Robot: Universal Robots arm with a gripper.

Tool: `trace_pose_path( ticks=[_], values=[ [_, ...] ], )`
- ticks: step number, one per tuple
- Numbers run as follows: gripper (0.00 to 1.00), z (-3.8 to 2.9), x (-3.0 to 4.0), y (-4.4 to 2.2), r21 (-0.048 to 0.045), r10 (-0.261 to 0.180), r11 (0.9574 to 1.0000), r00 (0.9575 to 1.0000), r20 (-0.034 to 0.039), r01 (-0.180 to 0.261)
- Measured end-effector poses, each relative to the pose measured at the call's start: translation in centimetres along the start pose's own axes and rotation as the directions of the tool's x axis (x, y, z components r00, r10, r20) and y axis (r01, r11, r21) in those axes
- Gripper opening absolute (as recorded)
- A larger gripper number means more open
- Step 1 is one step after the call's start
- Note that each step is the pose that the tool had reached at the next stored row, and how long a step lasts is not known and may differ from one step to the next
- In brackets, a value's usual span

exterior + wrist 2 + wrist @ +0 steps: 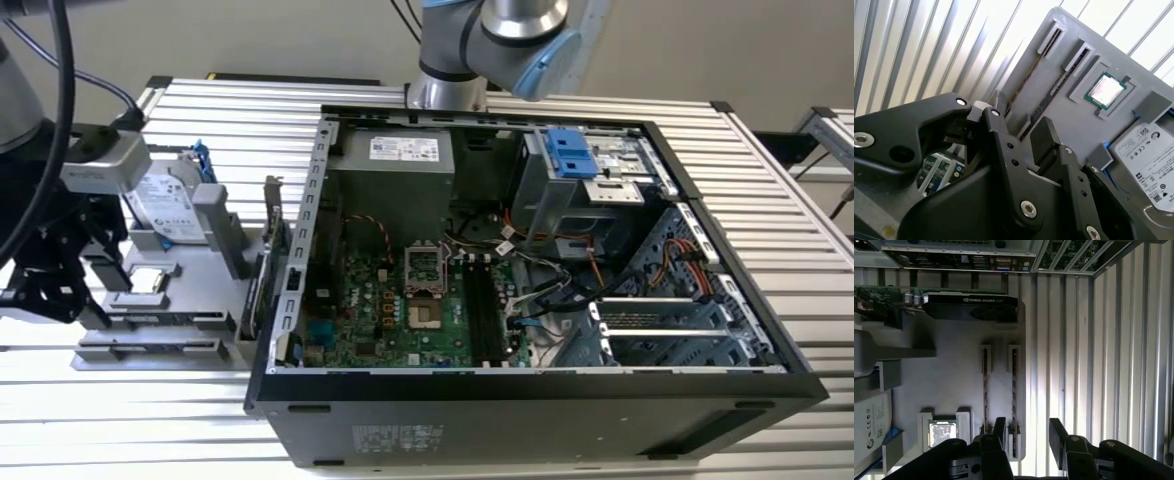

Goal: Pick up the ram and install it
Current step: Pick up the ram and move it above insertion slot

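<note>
1. The gripper [1027, 429] is hovering over the grey holder tray [954, 370]. Its two black fingers [999, 426] are spread well apart and are gripping nothing.
2. The ram [1014, 385] is standing on edge in a narrow slot of that tray, and a second stick [985, 385] is sitting just beside it in a parallel slot. The slots seem to be holding each stick upright so that its long upper edge is offered to a pinch from above.
3. In the first wrist view the fingers are straddling the near end of the stick closer to the tray's edge. The second wrist view is hinting at the neighbouring stick instead, so which one they are lined up on cannot be told.
4. The jaws are standing across the sticks' thin dimension, probably so that they can close on the flat faces rather than the ends.
5. The processor chip [943, 434], the hard drive [869, 425] and the graphics card [969, 307] are resting in their own pockets on the tray, apart from the fingers.
6. In the exterior view the computer case [534, 400] is lying open just beside the tray, on the exterior view's right. This is leaving the motherboard [387, 310] and its black slots [483, 310] facing up, and the slots appear unfilled, so the installing is judged not yet begun.
</note>
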State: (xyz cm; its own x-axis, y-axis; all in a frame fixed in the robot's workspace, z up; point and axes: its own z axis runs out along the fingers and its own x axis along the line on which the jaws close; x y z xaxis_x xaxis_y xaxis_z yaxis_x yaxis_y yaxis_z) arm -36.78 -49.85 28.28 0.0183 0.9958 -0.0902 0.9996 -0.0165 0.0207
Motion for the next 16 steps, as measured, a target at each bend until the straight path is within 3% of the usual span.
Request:
trace_pose_path(
  ticks=[16],
  values=[
    [1.0, 0.81, 0.08, -0.02, 0.0048, -0.001, 1.0, 0.9996, 0.0284, 0.001]
  ],
)
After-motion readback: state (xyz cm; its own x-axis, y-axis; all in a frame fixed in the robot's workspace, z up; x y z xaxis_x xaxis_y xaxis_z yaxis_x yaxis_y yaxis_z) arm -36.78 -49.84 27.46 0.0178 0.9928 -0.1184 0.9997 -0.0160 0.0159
